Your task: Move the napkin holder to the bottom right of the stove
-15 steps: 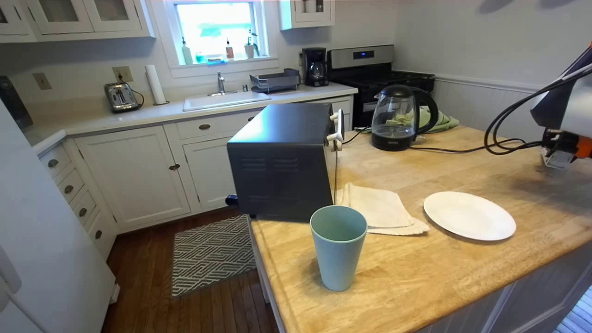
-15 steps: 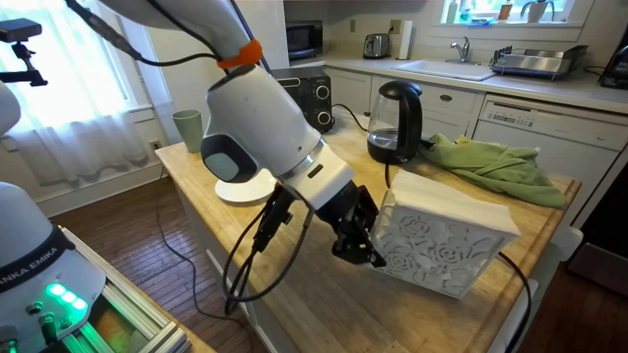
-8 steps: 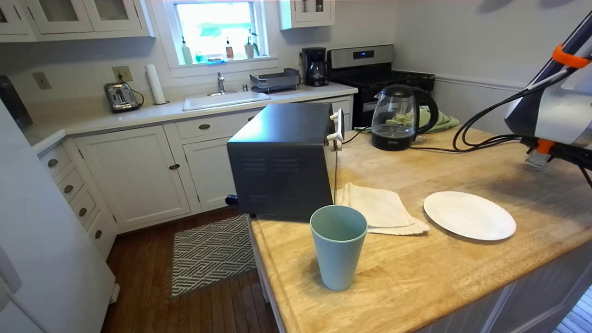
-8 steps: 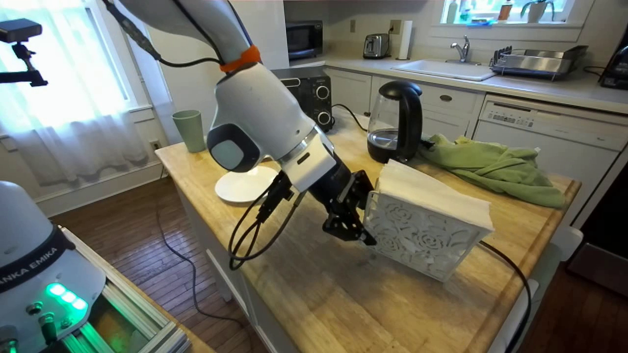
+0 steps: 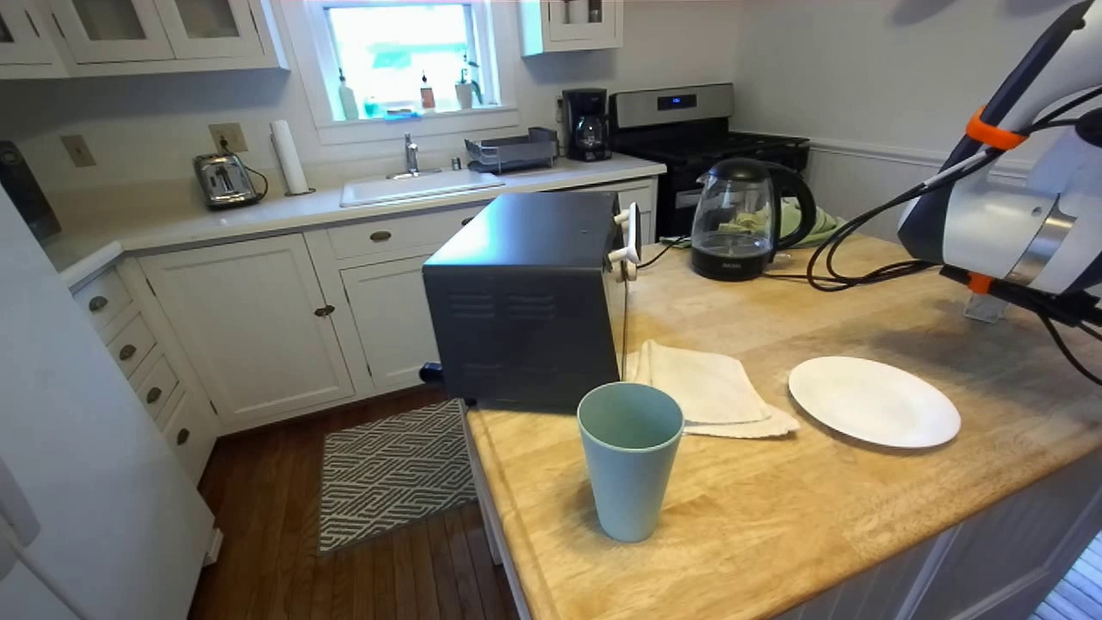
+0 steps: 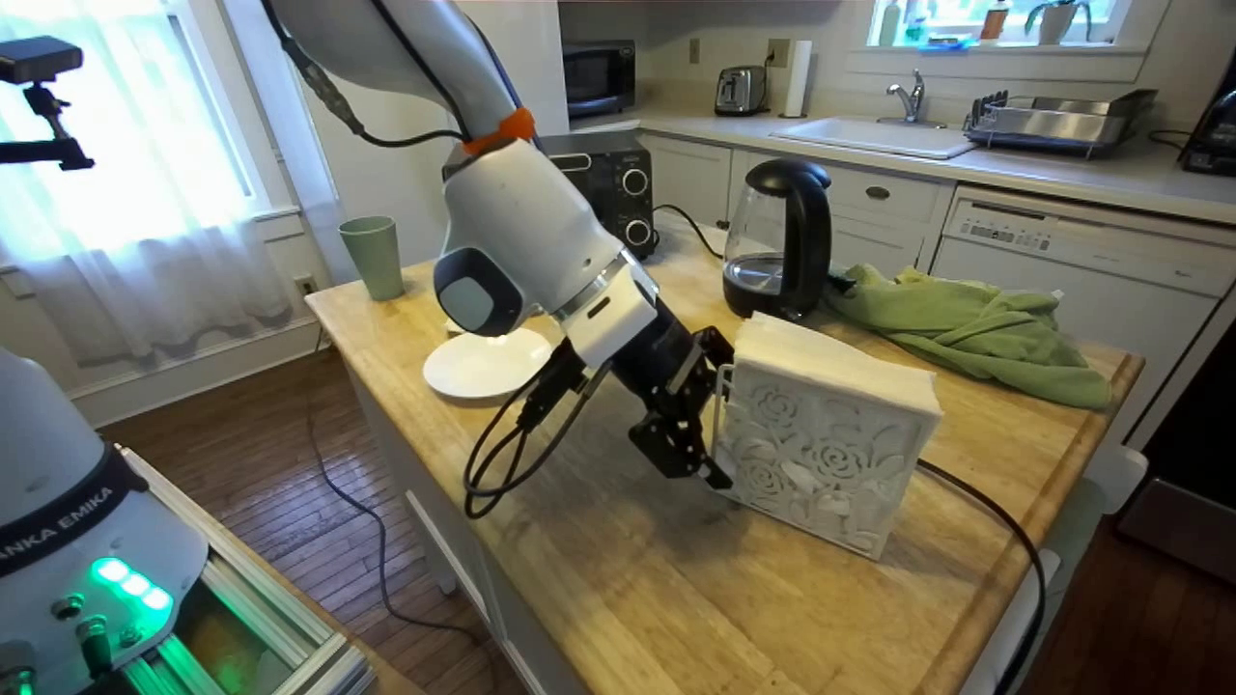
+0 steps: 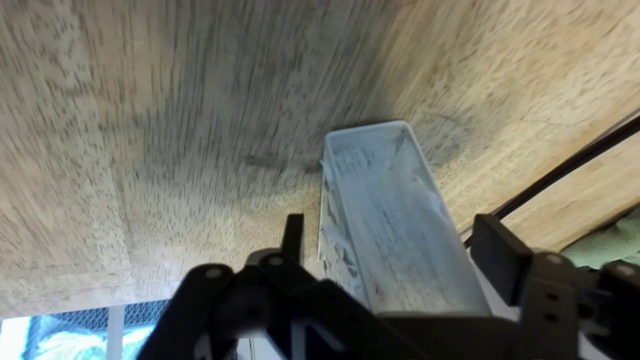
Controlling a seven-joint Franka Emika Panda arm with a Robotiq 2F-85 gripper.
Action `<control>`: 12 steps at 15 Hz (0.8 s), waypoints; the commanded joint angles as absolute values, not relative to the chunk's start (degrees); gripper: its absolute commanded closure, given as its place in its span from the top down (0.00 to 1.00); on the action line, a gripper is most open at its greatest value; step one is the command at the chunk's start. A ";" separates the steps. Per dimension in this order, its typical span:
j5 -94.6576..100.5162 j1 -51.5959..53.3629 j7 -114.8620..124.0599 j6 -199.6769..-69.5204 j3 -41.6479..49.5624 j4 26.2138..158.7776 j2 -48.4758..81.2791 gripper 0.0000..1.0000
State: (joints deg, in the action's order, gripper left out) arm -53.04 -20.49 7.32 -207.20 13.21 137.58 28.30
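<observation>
The white napkin holder (image 6: 821, 454), with cut-out roses on its side and a stack of napkins inside, stands upright on the wooden counter in an exterior view. In the wrist view the napkin holder (image 7: 400, 225) lies between my fingers, with a gap on either side. My gripper (image 7: 391, 226) is open around its near end; the same gripper (image 6: 719, 415) reaches it at a slant from above. The stove (image 5: 689, 142), black with a silver back panel, is against the far wall in an exterior view, where a small part of the holder shows below the arm.
A glass kettle (image 6: 777, 241) and a green cloth (image 6: 975, 328) are behind the holder. A black cable (image 6: 1004, 521) runs past it to the counter's edge. The white plate (image 5: 874, 402), beige cloth (image 5: 710, 387), green cup (image 5: 630, 461) and black toaster oven (image 5: 534, 301) share the counter.
The napkin holder came down from a tilted, raised pose to stand on the counter, shifting left in an exterior view. My gripper moved with it and has opened, letting go of it.
</observation>
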 commanded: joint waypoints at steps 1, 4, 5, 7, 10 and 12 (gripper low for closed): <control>-57.18 -16.28 0.59 -203.25 16.71 136.80 28.43 1.00; -57.64 -13.31 -4.03 -197.38 19.86 137.66 27.45 1.00; -57.30 -12.33 -5.39 -195.26 21.12 138.06 26.92 1.00; -54.31 -11.54 -7.87 -189.72 22.58 139.49 24.21 1.00; -51.23 -11.09 -11.60 -181.98 23.38 140.98 19.27 1.00; -42.71 -13.41 -8.51 -177.44 22.44 142.56 15.80 1.00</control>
State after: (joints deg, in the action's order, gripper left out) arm -52.67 -11.74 -10.14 -183.94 22.35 138.28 23.20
